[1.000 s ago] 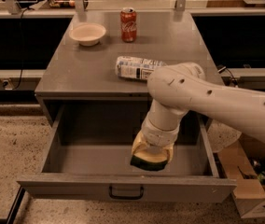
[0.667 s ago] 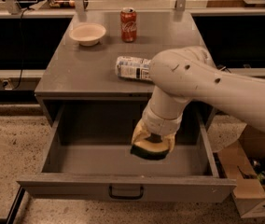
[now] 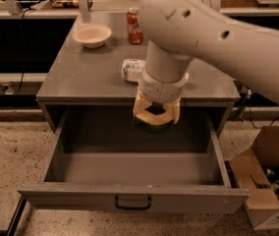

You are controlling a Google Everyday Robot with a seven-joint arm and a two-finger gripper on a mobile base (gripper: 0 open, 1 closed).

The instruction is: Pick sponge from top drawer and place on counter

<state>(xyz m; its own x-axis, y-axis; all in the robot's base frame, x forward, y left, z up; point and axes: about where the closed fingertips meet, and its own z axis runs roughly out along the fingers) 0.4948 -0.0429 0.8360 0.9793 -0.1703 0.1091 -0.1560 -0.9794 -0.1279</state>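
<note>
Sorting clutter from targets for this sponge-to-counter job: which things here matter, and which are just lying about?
Job: sponge, held in the gripper over the open top drawer; counter.
Lying about: bowl, cola can, bottle, cardboard box.

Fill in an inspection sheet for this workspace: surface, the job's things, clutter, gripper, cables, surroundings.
Surface: counter, grey metal; the sponge is not yet on it.
Job's things: sponge, tan with a green underside, held in the air over the open top drawer; nothing else seen in the drawer.
Clutter: bowl and red can upright at the back of the counter; bottle on its side, partly hidden by the arm.
Gripper: gripper at the counter's front edge, fingers shut on the sponge.
Cables: left cable hangs beside the cabinet; right cables run down to the floor.
Surroundings: open cardboard box on the speckled floor at right.
</note>
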